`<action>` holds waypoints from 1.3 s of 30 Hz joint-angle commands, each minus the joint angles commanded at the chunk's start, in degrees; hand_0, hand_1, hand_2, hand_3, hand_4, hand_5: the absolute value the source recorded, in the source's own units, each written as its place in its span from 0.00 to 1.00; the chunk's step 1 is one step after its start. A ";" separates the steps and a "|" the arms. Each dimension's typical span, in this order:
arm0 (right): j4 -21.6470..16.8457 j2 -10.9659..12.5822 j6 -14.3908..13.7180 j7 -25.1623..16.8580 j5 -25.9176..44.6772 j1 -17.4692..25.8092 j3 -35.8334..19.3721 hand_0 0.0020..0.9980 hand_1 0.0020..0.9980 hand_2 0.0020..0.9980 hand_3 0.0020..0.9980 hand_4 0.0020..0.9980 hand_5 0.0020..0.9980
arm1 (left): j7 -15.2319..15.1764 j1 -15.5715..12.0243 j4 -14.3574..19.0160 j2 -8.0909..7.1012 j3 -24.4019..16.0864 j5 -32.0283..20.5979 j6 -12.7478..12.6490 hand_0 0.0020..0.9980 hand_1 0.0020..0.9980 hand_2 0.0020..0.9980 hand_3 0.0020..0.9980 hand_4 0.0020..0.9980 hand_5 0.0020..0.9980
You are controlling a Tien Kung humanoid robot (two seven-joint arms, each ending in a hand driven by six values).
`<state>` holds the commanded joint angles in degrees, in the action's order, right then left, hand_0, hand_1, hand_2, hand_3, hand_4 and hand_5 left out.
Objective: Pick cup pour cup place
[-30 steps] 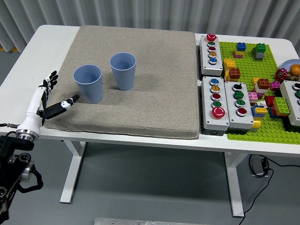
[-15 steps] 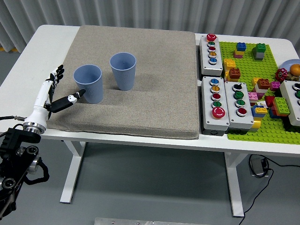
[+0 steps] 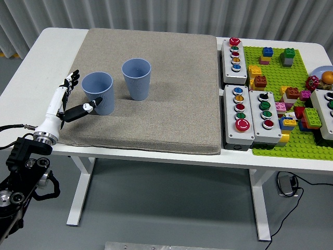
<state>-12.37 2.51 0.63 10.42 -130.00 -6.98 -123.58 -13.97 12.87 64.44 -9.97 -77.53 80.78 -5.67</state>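
Left robot hand [image 3: 66,101] spread wide, thumb touching the near cup [image 3: 98,92].

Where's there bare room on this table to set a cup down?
The grey mat is bare right of the two blue cups, up to the button boxes, and along its near edge. The green brick plate is crowded. The left hand flanks the nearer cup.

Two blue ribbed plastic cups [image 3: 98,92] [image 3: 137,78] stand side by side on the beige fabric mat [image 3: 156,114]; grey push-button boxes [image 3: 239,115] sit right of it, the green brick baseplate [image 3: 276,146] beyond.
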 joint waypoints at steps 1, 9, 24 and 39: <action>0.00 0.00 0.01 0.01 0.00 -0.05 0.01 0.69 0.66 0.60 0.60 0.02 0.33 | 0.00 0.16 -0.19 0.04 0.06 -0.03 0.02 1.00 0.98 1.00 1.00 0.92 0.29; 0.02 0.00 -0.01 0.01 0.00 -0.20 0.15 0.69 0.66 0.60 0.60 0.02 0.33 | 0.04 0.92 -1.15 0.17 0.97 -0.59 0.17 1.00 0.98 1.00 1.00 0.92 0.30; 0.01 -0.01 0.02 -0.04 0.00 -0.29 -0.09 0.69 0.66 0.60 0.60 0.02 0.33 | 0.14 1.81 -2.22 0.33 2.57 -1.03 0.72 1.00 0.97 1.00 1.00 0.93 0.32; -0.01 -0.04 0.12 -0.02 0.00 -0.11 -0.13 0.69 0.66 0.60 0.60 0.02 0.33 | 0.07 4.03 -5.38 -0.50 4.67 -1.56 1.24 1.00 0.97 1.00 1.00 0.93 0.33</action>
<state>-12.38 2.48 0.76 10.40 -130.00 -7.10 -123.71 -13.90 16.90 59.06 -10.47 -72.87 79.22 -4.43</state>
